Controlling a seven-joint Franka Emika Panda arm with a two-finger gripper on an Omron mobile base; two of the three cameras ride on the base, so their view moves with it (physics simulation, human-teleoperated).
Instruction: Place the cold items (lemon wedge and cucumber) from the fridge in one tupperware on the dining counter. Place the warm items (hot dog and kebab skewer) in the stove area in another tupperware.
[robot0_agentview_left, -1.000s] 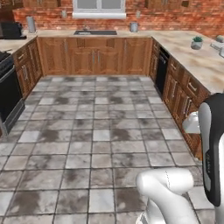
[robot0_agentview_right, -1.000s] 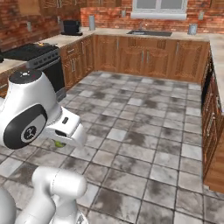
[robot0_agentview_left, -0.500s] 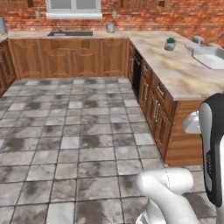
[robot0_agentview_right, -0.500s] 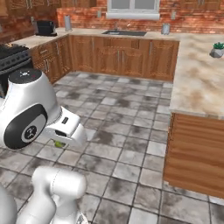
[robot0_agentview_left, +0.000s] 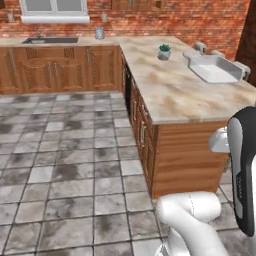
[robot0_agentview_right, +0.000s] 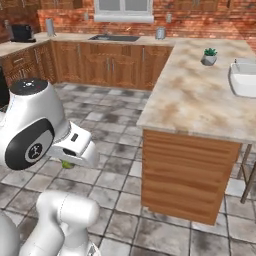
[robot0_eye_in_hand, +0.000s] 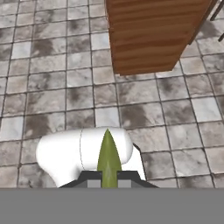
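While gripped, lemon wedge outside tupperware (robot0_agentview_left: 215, 68)

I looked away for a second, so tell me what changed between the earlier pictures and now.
The base turned, so the whole view swung: the stove and wall cabinets slid off to the left, and the dining counter with its white tupperware came in ahead. Nothing was taken or let go. The gripper stays shut on the green lemon wedge, arm tucked as before.
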